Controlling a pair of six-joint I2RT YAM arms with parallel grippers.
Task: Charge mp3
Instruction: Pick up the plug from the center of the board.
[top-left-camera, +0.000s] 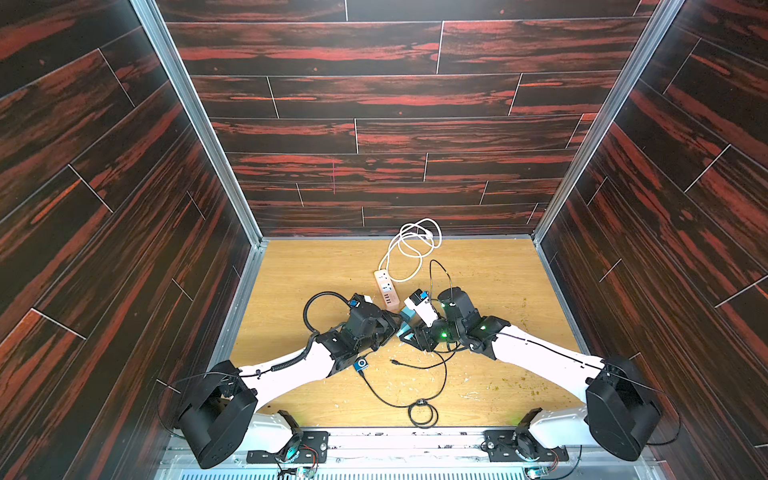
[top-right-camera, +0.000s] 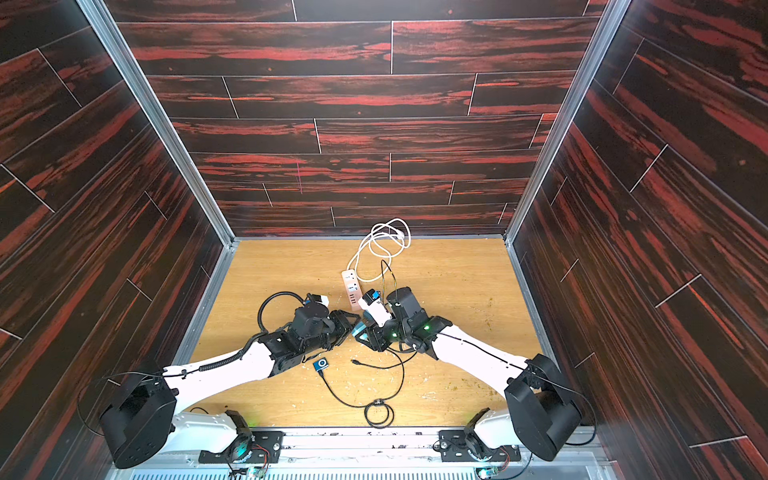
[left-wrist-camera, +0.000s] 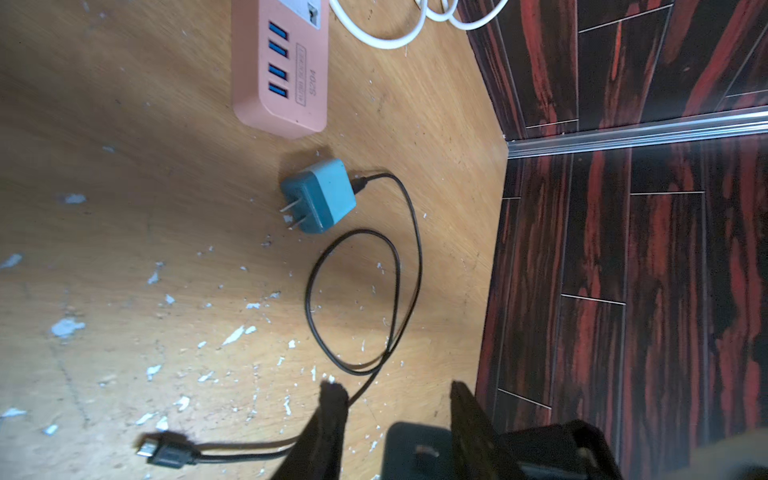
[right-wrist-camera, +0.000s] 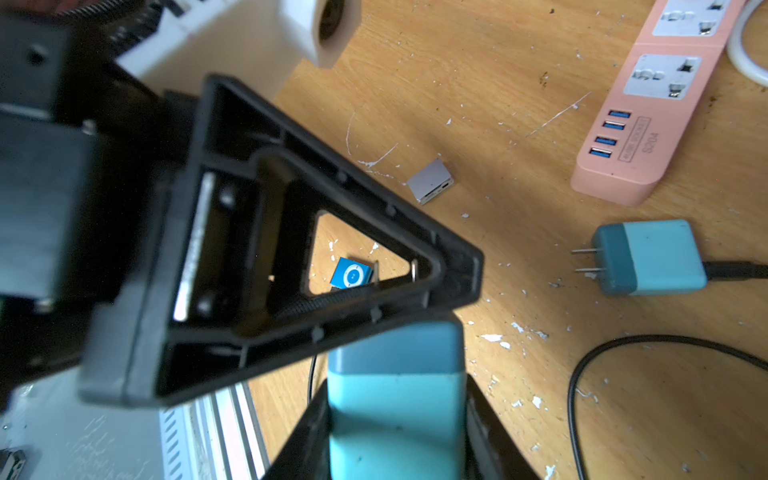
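Charging is not yet set up: the right gripper (right-wrist-camera: 395, 415) is clamped on a blue charger (right-wrist-camera: 395, 386) short of the power strip (top-left-camera: 386, 286), the left gripper (left-wrist-camera: 397, 395) has its fingers spread apart, and the mp3 player (top-left-camera: 360, 364) lies on the table (top-left-camera: 498, 291) beside the left arm (top-left-camera: 291, 370).

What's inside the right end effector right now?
A teal charger block sits clamped in the right end effector. The left end effector covers its far end, and its near end runs out of frame, so any cable there cannot be seen.

blue mp3 (top-left-camera: 361, 364) flat, teal charger (right-wrist-camera: 395, 395) held
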